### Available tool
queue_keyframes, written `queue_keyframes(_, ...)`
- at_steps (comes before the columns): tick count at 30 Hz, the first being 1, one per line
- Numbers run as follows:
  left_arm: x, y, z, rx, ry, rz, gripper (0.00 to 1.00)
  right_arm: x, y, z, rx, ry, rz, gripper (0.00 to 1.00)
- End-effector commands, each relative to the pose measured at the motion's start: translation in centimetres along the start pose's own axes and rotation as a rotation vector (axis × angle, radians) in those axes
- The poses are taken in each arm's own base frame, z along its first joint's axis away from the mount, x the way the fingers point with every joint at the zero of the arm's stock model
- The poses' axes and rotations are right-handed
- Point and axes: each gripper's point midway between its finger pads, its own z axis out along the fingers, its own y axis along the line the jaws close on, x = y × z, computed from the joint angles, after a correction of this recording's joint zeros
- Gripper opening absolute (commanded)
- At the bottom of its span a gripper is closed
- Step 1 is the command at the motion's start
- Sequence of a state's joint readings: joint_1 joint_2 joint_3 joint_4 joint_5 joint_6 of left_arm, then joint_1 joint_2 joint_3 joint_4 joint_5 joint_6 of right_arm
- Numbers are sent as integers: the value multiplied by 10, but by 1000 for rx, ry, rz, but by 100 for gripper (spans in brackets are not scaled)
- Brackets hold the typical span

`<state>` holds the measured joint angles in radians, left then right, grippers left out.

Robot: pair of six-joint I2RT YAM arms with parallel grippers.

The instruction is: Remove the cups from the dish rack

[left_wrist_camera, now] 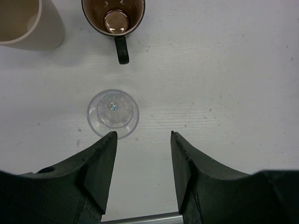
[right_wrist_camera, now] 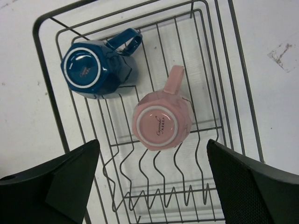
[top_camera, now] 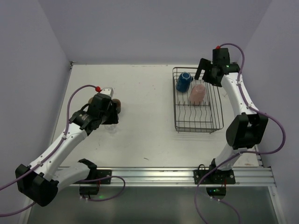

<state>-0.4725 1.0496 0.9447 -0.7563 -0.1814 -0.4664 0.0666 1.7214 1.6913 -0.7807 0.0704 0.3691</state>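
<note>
Top, rack: dish rack (top_camera: 198, 131) at two o'clock on the tabletop (top_camera: 140, 135); right hand (top_camera: 204, 73) above it.
Left wrist, unloaded: clear glass (left_wrist_camera: 113, 114), dark brown mug (left_wrist_camera: 113, 16), cream mug (left_wrist_camera: 28, 23) on tabletop; left hand (left_wrist_camera: 143, 140) released, empty.
Left wrist, risk: finger (left_wrist_camera: 100, 158) beside glass could topple it.
Right wrist, cups: blue mug (right_wrist_camera: 96, 65) at ten o'clock of pink mug (right_wrist_camera: 161, 121), both inverted, glossy, in rack.
Right wrist, hand: spread wide, empty.
Right wrist, risk: closing may snag wires.

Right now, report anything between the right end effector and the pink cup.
Nothing visible. The right end effector hangs open over the rack, the pink cup bare beneath it; the blue mug lies off to one side.
</note>
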Motion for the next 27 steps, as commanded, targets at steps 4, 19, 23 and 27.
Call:
queue_keyframes(4,-8,-3,-8,37,-47,22,54,19,-8,14,85,88,12,99)
queue_keyframes(19,-7,-5,-9,53,-50,25,54,30,-9,38,214,137,56,99)
queue_keyframes(23,-7,-5,-10,56,-54,29,54,35,-9,47,224,155,63,99)
queue_keyframes(27,-8,-5,-11,60,-55,30,54,39,-9,55,226,172,72,99)
